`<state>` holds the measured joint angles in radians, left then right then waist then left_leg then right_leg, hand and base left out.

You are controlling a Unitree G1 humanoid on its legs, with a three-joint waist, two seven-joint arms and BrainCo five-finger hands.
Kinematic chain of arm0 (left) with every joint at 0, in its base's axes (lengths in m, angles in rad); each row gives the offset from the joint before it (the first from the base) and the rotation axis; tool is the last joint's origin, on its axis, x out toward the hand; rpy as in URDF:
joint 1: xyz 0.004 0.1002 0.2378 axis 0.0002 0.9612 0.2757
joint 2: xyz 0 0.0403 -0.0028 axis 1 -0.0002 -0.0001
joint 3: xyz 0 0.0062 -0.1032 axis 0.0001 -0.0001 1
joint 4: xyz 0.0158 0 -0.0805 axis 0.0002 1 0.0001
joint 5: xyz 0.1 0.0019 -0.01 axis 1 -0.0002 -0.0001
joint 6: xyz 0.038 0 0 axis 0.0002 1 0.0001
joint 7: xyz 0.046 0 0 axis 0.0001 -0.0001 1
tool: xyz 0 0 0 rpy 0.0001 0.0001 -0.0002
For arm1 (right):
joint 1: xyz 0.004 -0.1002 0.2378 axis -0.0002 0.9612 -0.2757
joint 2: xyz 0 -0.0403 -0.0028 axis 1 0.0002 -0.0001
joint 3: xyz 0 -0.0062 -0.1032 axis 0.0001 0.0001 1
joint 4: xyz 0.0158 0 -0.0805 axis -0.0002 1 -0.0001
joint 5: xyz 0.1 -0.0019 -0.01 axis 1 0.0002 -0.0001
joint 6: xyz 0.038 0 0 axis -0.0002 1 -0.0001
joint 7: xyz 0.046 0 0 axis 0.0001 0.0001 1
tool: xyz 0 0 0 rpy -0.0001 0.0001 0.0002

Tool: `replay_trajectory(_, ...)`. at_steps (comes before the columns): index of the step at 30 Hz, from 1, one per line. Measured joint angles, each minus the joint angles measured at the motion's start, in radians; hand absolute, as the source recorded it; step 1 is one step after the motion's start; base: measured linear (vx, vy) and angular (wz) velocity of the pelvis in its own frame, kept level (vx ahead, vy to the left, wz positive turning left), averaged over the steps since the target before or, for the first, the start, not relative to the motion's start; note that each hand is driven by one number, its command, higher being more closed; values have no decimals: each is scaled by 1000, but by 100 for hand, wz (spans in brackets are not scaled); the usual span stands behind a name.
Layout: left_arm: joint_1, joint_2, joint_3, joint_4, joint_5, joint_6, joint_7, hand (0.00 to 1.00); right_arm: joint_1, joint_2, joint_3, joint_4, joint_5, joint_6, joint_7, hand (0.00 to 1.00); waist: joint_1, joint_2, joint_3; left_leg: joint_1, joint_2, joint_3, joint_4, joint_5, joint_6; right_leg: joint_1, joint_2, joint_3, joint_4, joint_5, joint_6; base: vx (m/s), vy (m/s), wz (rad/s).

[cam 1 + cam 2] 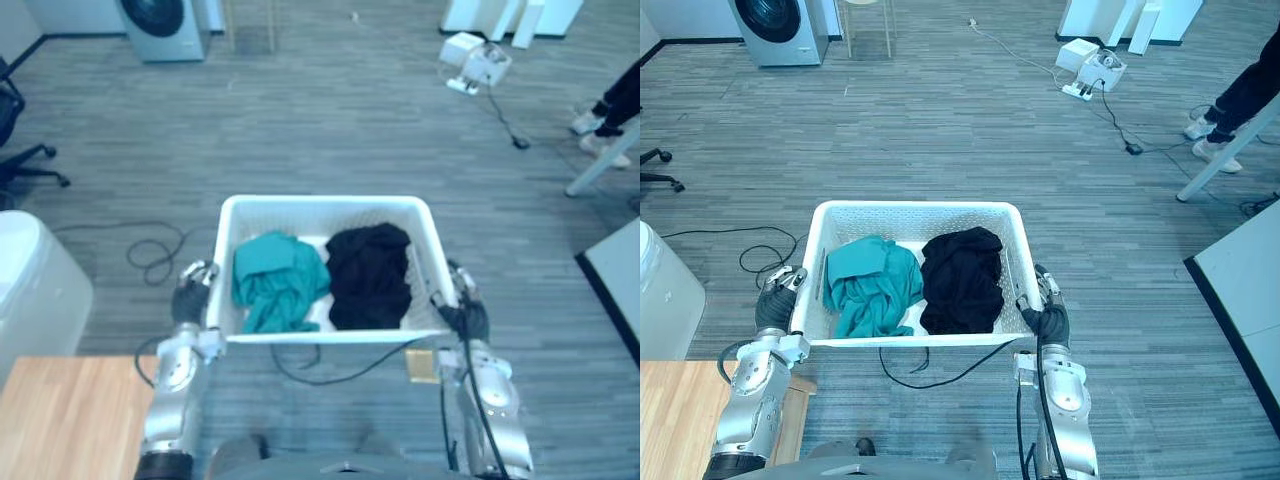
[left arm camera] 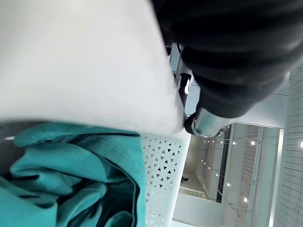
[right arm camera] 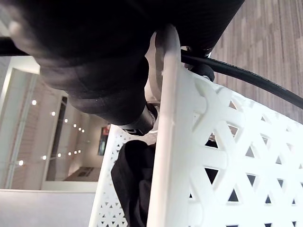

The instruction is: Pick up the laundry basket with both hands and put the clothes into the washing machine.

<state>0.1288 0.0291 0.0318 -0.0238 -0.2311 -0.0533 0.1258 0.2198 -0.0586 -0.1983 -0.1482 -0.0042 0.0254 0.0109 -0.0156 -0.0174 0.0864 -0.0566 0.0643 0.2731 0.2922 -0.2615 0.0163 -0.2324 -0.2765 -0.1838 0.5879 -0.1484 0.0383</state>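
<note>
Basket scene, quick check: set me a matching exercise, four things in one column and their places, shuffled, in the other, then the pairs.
Things
1. teal cloth
2. black cloth
3. washer
4. left robot hand

Places
A. far off, upper left of the eye views
B. in the basket, its right half
C. outside the basket, at its left wall
D. in the basket, its left half

Pairs: 1-D, 2-B, 3-A, 4-C

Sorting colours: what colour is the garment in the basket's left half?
Teal: the crumpled garment in the white perforated laundry basket, best in right eye view.
</note>
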Motion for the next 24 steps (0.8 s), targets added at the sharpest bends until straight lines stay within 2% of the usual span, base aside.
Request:
replay_trajectory(1, -4, 6, 0, 0, -3, -1, 3, 100, 0, 16, 0, 19, 0, 0, 0, 100, -3, 3, 5, 22, 3, -5, -7, -13, 2, -20, 8, -13, -3, -41, 2, 180, 33, 15)
replay_trajectory(2, -19, 6, 0, 0, -5, -1, 12, 100, -1, 19, -2, 19, 0, 0, -1, 100, -5, 3, 7, 36, 6, -13, -13, -26, 0, -60, 26, -24, -29, -54, -4, 208, -24, 15)
replay_trajectory(3, -28, 6, -1, 2, -9, -1, 13, 100, -2, 19, -2, 19, 0, 0, -1, 100, -9, 6, 9, 41, 10, -19, -17, -30, -3, -84, 41, -25, -46, -54, -5, 247, -64, 30)
replay_trajectory(4, -47, 4, -3, 7, -14, -1, 13, 100, -7, 17, -5, 18, 0, 0, -5, 100, -20, 21, 19, 57, 26, -29, -25, -40, -11, -126, 77, -23, -106, -42, -4, 274, -77, 31)
replay_trajectory(5, -57, 4, -3, 11, -17, -1, 13, 100, -8, 16, -5, 18, 0, 0, -9, 100, -25, 24, 24, 74, 32, -29, -36, -40, -19, -142, 96, -22, -155, -18, -5, 457, -141, 33)
replay_trajectory(6, -79, 4, -3, 35, -20, -3, 14, 100, -9, 14, -4, 18, 0, 0, -14, 100, -33, 31, 32, 123, 39, -31, -53, -49, -47, -167, 130, -19, -294, 65, -7, 451, -150, 20)
replay_trajectory(7, -89, 4, -3, 49, -20, -5, 15, 100, -9, 14, -4, 18, 0, 0, -16, 100, -39, 26, 32, 143, 39, -36, -59, -58, -60, -173, 138, -16, -346, 100, -9, 481, -177, 37)
replay_trajectory(8, -107, 3, -5, 74, -20, -7, 19, 100, -6, 12, -5, 16, 0, 0, -21, 100, -57, 20, 33, 188, 33, -54, -74, -76, -86, -173, 147, -1, -417, 167, -2, 503, -223, 62)
replay_trajectory(9, -116, -7, -14, 97, -20, -8, 22, 100, 0, 1, -8, 13, 0, 0, -29, 100, -81, 38, 33, 228, 41, -86, -94, -93, -114, -162, 168, 37, -395, 310, -14, 489, -205, 56)
replay_trajectory(10, -119, -18, -17, 106, -20, -9, 23, 100, -1, -16, -10, 13, 0, 0, -36, 100, -81, 70, 33, 240, 61, -85, -103, -97, -122, -168, 189, 32, -368, 291, -23, 572, -243, 19)
replay_trajectory(11, -144, -41, -18, 123, -19, -11, 27, 100, -7, -37, -12, 8, 0, 1, -42, 100, -67, 104, 33, 234, 97, -85, -85, -59, -155, -215, 209, 28, -238, 214, -42, 349, -169, -8)
replay_trajectory(12, -156, -41, -21, 133, -20, -11, 33, 100, -4, -37, -12, 8, 0, 2, -43, 100, -71, 103, 33, 229, 105, -92, -53, -43, -166, -222, 208, 25, -187, 168, -46, 453, -265, 9)
replay_trajectory(13, -170, -39, -33, 154, -20, -12, 41, 100, 7, -34, -17, 8, 2, 4, -44, 100, -80, 104, 33, 208, 129, -108, 52, -33, -181, -210, 211, 3, -131, 105, -53, 467, -303, 35)
replay_trajectory(14, -176, -40, -35, 175, -22, -12, 43, 100, 19, -31, -18, 8, 3, 7, -44, 100, -83, 105, 34, 145, 182, -109, 274, 17, -175, -158, 222, -26, -101, 39, -75, 491, -301, 26)
replay_trajectory(15, -173, -39, -35, 183, -23, -12, 43, 100, 23, -32, -18, 7, 4, 8, -44, 100, -81, 105, 35, 101, 213, -108, 395, 78, -156, -124, 237, -29, -101, 18, -83, 468, -279, -2)
replay_trajectory(16, -166, -39, -35, 195, -32, -13, 44, 100, 25, -35, -17, 2, 18, 7, -47, 100, -67, 107, 34, 18, 276, -105, 634, 219, -116, -58, 263, -35, -122, -11, -103, 455, -245, -26)
replay_trajectory(17, -152, -42, -40, 196, -42, -16, 44, 100, 26, -49, -12, -9, 33, 7, -55, 100, -60, 109, 35, -74, 313, -104, 857, 226, -94, 9, 290, -28, -157, -30, -111, 446, -220, -28)
replay_trajectory(19, -128, -41, -44, 194, -45, -16, 43, 100, 46, -58, -10, -59, 40, 7, -60, 100, -46, 105, 38, -175, 315, -84, 1008, 169, -39, 107, 306, -16, -214, -52, -112, 468, -143, -20)
replay_trajectory(21, -103, -42, -43, 194, -54, -16, 43, 100, 49, -60, -7, -107, 39, 6, -62, 100, -36, 97, 42, -247, 307, -13, 989, 117, -19, 180, 312, 5, -271, -65, -110, 492, -85, -19)
replay_trajectory(22, -94, -42, -42, 194, -62, -16, 43, 100, 43, -66, -5, -118, 39, 4, -63, 100, -28, 98, 42, -294, 291, 13, 907, 87, -14, 218, 310, 19, -301, -82, -117, 520, -26, -19)
replay_trajectory(24, -92, -44, -42, 193, -70, -16, 42, 100, 42, -72, -3, -116, 40, 4, -64, 100, -13, 89, 46, -332, 234, 27, 599, 56, -33, 291, 290, 22, -342, -99, -97, 456, 12, -9)
